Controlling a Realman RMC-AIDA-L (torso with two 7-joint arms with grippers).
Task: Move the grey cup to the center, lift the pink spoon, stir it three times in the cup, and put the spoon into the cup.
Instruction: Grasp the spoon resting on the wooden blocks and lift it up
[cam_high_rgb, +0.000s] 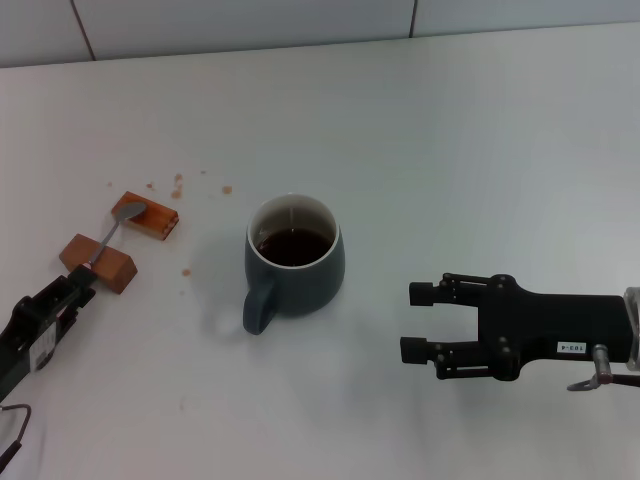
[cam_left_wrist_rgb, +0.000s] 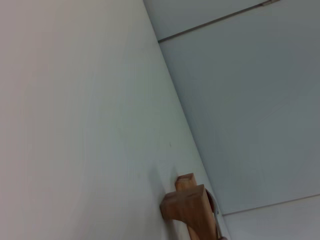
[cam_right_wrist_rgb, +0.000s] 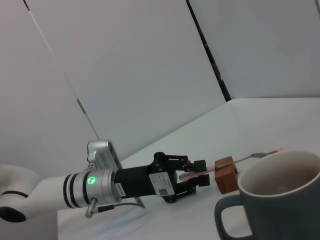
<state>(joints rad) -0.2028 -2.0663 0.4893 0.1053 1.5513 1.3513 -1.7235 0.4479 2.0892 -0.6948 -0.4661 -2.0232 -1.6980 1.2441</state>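
The left gripper is open around the pink spoon propped on wooden blocks for easy lifting; the right gripper waits spread, lower right, beside the grey cup.

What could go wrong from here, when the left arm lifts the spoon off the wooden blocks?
The pink spoon lies across two wooden blocks; the left gripper is around its handle end, so a lift may tip or drag the near block. The grey cup holds dark liquid, so careless stirring could spill it. The right gripper waits open beside the cup and could bump it.
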